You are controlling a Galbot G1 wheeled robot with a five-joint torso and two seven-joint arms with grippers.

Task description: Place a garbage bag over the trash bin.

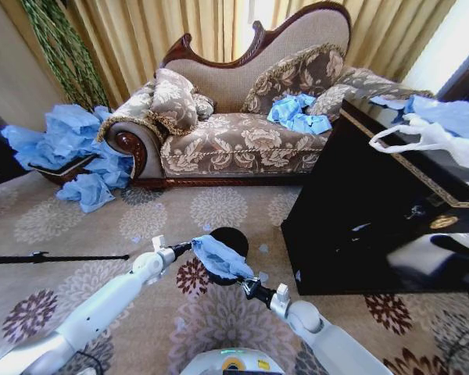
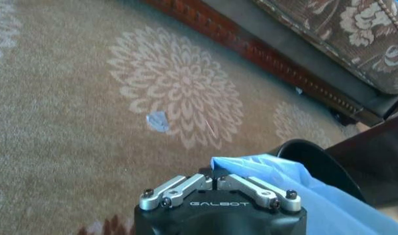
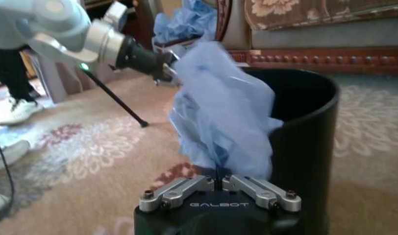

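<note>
Both grippers pinch one bag (image 1: 221, 258) stretched between them over the bin (image 1: 233, 237) on the carpet (image 1: 102, 234): left gripper (image 1: 194, 246) clamped on its left end, right gripper (image 1: 245, 286) clamped on its right end, bag draping the bin's rim.

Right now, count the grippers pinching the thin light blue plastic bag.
2. The left gripper pinches the bag at one edge; the right gripper pinches the opposite edge, beside the smooth black cylindrical bin.

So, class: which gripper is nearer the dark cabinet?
Right. The right gripper holds the garbage bag on the side toward the dark cabinet; the left gripper holds its far side.
</note>
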